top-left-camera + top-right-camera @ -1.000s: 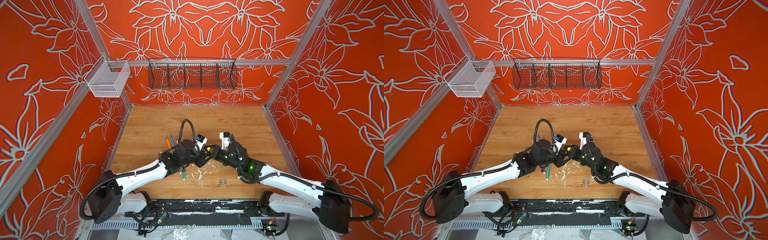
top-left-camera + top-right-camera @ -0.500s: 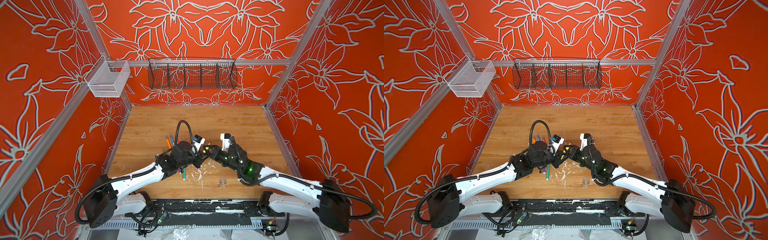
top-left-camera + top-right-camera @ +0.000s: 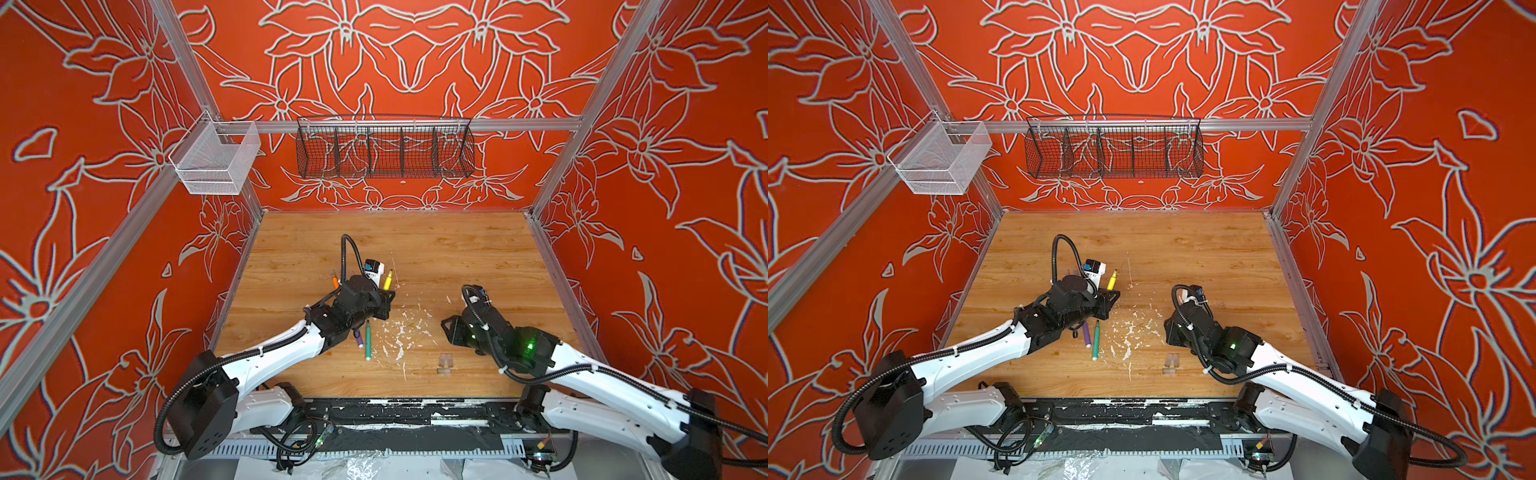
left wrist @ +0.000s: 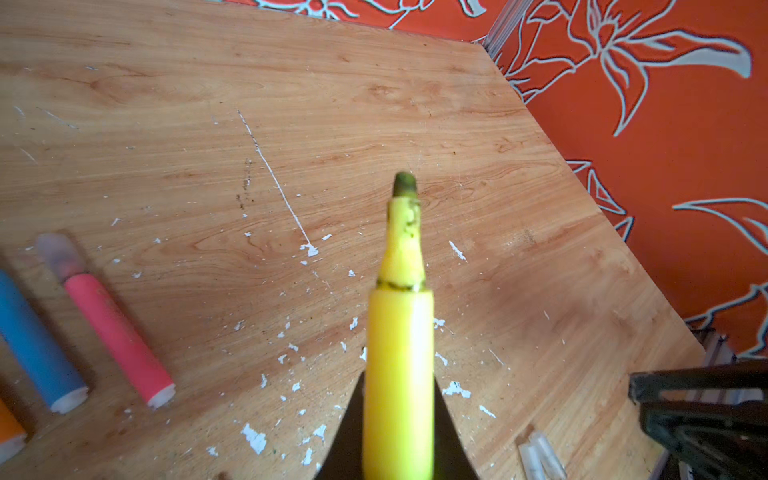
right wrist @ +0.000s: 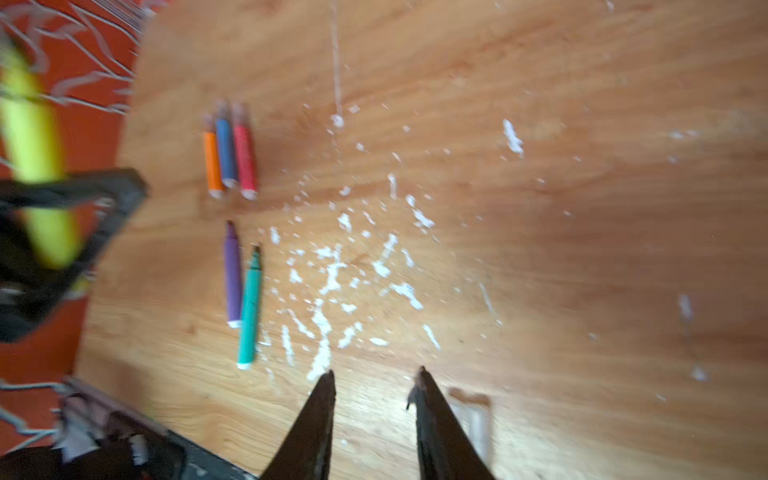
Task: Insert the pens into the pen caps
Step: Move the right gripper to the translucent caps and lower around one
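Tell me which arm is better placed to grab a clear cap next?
Probably right: the right tool is open and empty near the small clear plastic caps; the left tool is shut on the yellow marker pen.

The desk [image 3: 457, 257] looks like wood-grain laminate, matt, flecked with rough white chips [image 3: 401, 330]. The yellow pen [image 4: 399, 374] is smooth, glossy plastic; the caps [image 3: 444, 362] clear plastic. The basket [image 3: 384, 151] is black wire mesh.

Uncapped yellow pen [image 4: 399, 353] gripped; clear caps [image 3: 444, 362] lie apart.
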Robot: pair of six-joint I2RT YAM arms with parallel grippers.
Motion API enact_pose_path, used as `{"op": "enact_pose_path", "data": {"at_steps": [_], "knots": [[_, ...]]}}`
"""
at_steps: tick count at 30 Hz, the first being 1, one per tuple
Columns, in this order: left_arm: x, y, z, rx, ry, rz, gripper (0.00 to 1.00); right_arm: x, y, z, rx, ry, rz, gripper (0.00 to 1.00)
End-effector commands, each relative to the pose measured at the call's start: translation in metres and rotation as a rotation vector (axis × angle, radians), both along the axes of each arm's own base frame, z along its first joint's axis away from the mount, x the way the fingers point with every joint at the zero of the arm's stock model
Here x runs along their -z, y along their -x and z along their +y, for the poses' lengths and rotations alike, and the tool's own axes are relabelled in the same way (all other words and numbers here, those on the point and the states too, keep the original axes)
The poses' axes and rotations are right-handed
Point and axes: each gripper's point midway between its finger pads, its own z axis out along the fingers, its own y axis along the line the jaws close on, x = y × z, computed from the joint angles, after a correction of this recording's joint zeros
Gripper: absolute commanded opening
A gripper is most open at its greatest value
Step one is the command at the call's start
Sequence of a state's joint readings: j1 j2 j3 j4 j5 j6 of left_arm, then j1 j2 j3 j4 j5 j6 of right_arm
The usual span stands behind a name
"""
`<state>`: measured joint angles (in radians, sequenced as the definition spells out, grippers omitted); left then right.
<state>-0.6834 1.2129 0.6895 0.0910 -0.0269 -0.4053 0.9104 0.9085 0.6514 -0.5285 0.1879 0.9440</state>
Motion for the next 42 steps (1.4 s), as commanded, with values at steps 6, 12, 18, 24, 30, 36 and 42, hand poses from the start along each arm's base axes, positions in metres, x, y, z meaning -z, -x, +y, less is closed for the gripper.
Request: {"op": "enact_pose_path", "data": {"at_steps": [6, 12, 18, 24, 30, 36, 42], "knots": [[-0.009, 0.002, -0.002, 0.014, 0.036, -0.024, 0.0, 0.03, 0.03, -0.032, -0.061, 0.245, 0.129, 0.3], [-0.01, 0.003, -0.005, 0.027, 0.044, -0.025, 0.0, 0.047, 0.039, -0.02, -0.112, 0.244, 0.182, 0.31], [-0.011, 0.003, -0.004, 0.029, 0.045, -0.029, 0.0, 0.054, 0.042, -0.011, -0.148, 0.289, 0.204, 0.31], [-0.011, 0.004, -0.005, 0.031, 0.047, -0.03, 0.0, 0.066, 0.044, -0.01, -0.147, 0.33, 0.226, 0.31], [-0.012, 0.004, -0.005, 0.034, 0.048, -0.031, 0.0, 0.076, 0.046, -0.007, -0.159, 0.334, 0.243, 0.31], [-0.01, 0.004, -0.004, 0.033, 0.044, -0.029, 0.0, 0.086, 0.044, -0.004, -0.161, 0.359, 0.258, 0.31], [-0.011, 0.004, -0.005, 0.035, 0.047, -0.032, 0.0, 0.097, 0.042, -0.007, -0.145, 0.398, 0.268, 0.31]]}}
